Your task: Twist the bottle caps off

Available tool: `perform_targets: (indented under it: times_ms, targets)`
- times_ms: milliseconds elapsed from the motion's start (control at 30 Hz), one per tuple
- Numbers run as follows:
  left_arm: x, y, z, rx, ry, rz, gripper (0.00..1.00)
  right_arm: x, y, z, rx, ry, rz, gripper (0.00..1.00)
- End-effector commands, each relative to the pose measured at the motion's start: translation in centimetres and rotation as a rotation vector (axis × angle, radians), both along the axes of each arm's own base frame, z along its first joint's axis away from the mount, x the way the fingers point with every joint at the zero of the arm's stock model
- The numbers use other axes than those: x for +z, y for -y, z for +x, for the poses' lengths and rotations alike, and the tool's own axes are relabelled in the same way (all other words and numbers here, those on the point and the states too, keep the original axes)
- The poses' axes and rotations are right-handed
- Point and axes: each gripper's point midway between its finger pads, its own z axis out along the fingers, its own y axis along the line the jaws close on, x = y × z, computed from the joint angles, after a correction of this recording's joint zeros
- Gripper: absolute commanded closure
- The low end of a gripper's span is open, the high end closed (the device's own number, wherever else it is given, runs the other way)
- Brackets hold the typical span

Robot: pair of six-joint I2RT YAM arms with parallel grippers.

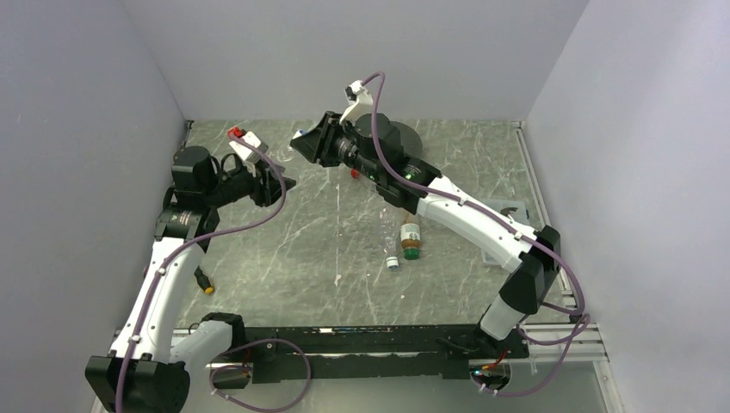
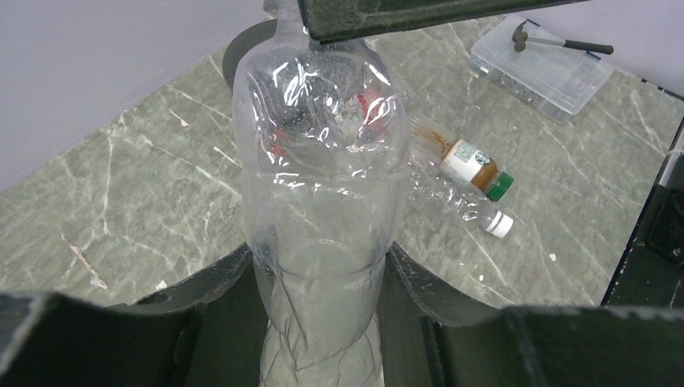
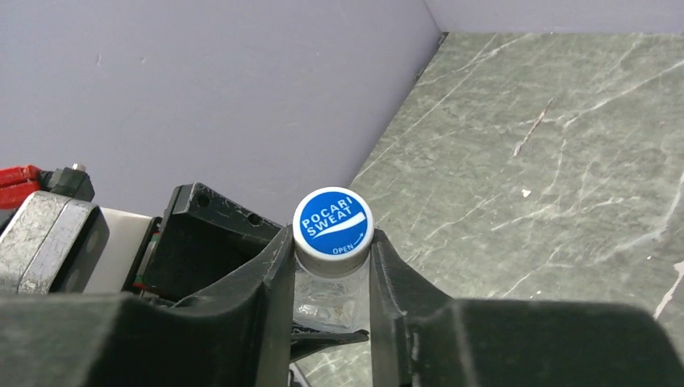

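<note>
Above the far-left part of the table, a clear bottle hangs between the two arms.

- Left gripper: clamped on the bottle's lower body, a finger pressed in on either side. The plastic looks thin and creased.
- Right gripper: closed on the blue cap, one finger against each side. The cap's face is in plain view, printed with an "open" arrow.
- Amber bottle and second clear bottle: both lie side by side mid-table with caps on, well apart from the grippers.
- Red-labelled bottle: only a red fleck shows through the held bottle, so I can't place it.
- Box: sits far right with a hammer on its lid.

Judgement: the step in hand is the twist-off, and the cap looks seated.

- Turn the right wrist the way the arrow points, about the bottle's own long axis. Any tilt would bend the neck instead of turning the thread.
- The left grip must resist the spin without crushing the soft wall. If the body slips round with the cap, nothing unscrews.
- The wrist will likely run out of travel, so expect to release, rewind and re-grip several times.
- Ease the cap outward along the axis only once it turns freely.
</note>
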Motion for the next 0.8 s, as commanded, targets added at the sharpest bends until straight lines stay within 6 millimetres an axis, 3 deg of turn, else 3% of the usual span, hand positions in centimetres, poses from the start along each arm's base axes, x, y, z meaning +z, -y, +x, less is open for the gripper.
perform_targets:
  times_ms: [0, 100, 133, 167, 200, 467, 633, 767]
  targets:
    - [1.5, 1.2, -1.5, -0.078, 0.047, -0.039, 0.6, 4.2, 0.0, 0.8, -0.043, 0.066, 0.091, 0.77]
    - [1.2, 1.5, -1.9, -0.106, 0.038, -0.042, 0.52, 4.0, -0.3, 0.5, -0.024, 0.077, 0.083, 0.83]
    - [1.2, 1.6, -2.0, -0.111, 0.031, -0.047, 0.36, 3.8, -0.4, 0.3, -0.019, 0.082, 0.073, 0.87]
    - [1.3, 1.7, -2.3, -0.119, 0.022, -0.053, 0.09, 3.7, -0.4, 0.0, -0.015, 0.092, 0.061, 0.9]
    - [1.3, 1.9, -2.5, -0.13, 0.014, -0.06, 0.02, 3.9, -0.4, -0.2, -0.014, 0.115, 0.063, 0.92]
    - [3.1, 2.6, -3.0, -0.177, -0.018, -0.119, 0.01, 3.3, 0.6, -2.7, 0.01, 0.24, -0.012, 0.94]
    - [4.2, 4.2, -6.8, -0.406, -0.072, -0.158, 0.01, 3.5, 1.3, -5.1, 0.073, 0.328, 0.003, 0.94]
    - [3.9, 4.5, -9.5, -0.522, -0.15, -0.168, 0.0, 4.2, 1.5, -7.1, 0.167, 0.39, 0.025, 0.95]
